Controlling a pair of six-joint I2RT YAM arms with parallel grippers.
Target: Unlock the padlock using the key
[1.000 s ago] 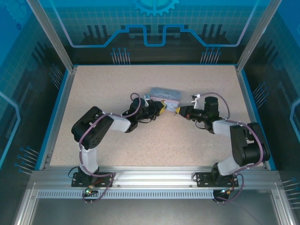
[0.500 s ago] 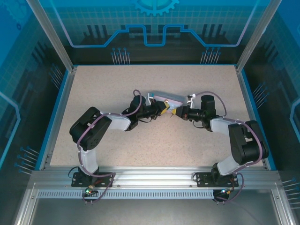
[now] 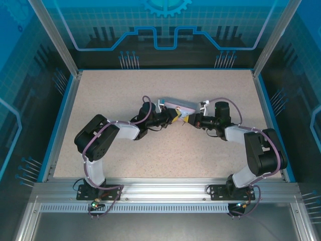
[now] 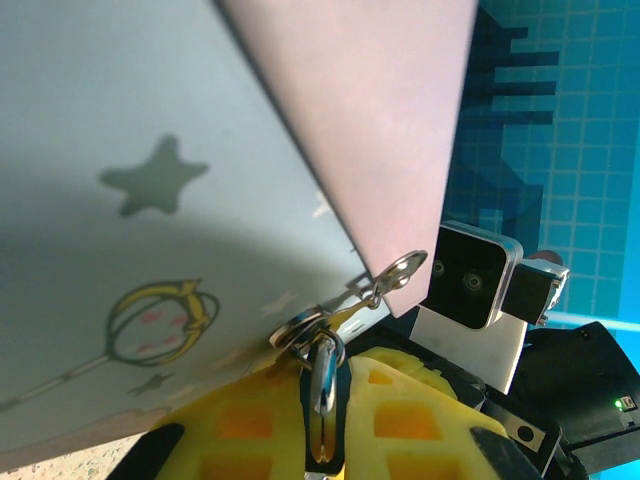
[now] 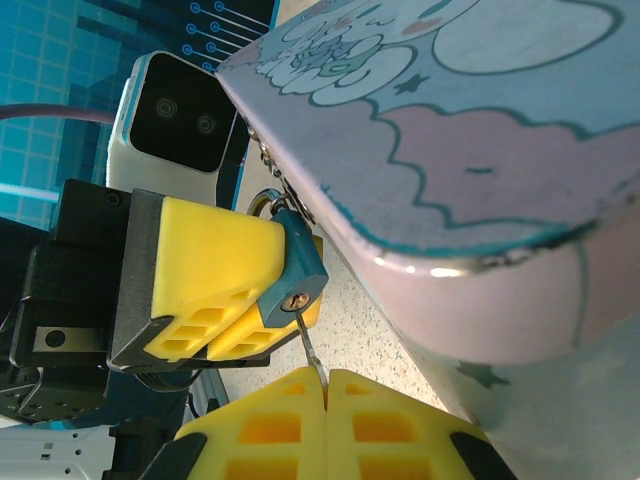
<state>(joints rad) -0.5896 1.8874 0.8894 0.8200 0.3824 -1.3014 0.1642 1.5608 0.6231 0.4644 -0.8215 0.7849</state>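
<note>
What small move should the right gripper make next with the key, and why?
Probably rotate the right gripper to turn the key: its tip looks seated in the keyhole of the padlock, that gripper is shut on it, and the left gripper clamps the padlock steady.

The padlock (image 5: 293,262) is teal-blue with a brass-coloured keyhole ring. The key (image 5: 309,347) is plain silver-grey. The tin (image 5: 470,150) has a pale blue ground, pink clouds outlined in teal and small dark stars. The left gripper (image 4: 325,390) and right gripper (image 5: 325,378) have yellow fingers. The table (image 3: 115,90) is beige and finely speckled. The enclosure walls (image 3: 30,75) carry a blue grid pattern.
</note>
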